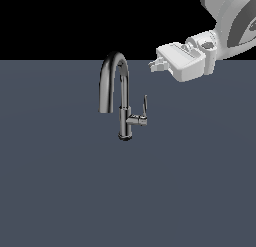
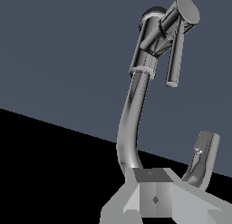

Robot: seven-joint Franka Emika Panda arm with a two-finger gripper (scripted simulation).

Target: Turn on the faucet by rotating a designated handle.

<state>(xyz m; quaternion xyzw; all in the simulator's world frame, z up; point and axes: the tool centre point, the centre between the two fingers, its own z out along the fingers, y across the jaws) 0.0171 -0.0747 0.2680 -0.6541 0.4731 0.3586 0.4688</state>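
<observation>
The faucet (image 1: 123,116) is a dark glossy gooseneck tap standing on the grey floor, its arched spout (image 1: 111,73) bending toward the exterior view's left. The handle (image 1: 144,107) is a slim lever rising from a short stub (image 1: 136,120) on the body's right side in the exterior view. My gripper (image 1: 156,65) hangs above and to the right of the handle, level with the arch top, touching nothing. Its fingers look pressed together and hold nothing. The wrist view shows the handle (image 2: 176,60), the faucet (image 2: 144,60) and my gripper (image 2: 154,182).
The flat grey floor (image 1: 60,191) spreads around the faucet, with black background beyond its far edge. The white arm (image 1: 235,21) enters from the exterior view's upper right.
</observation>
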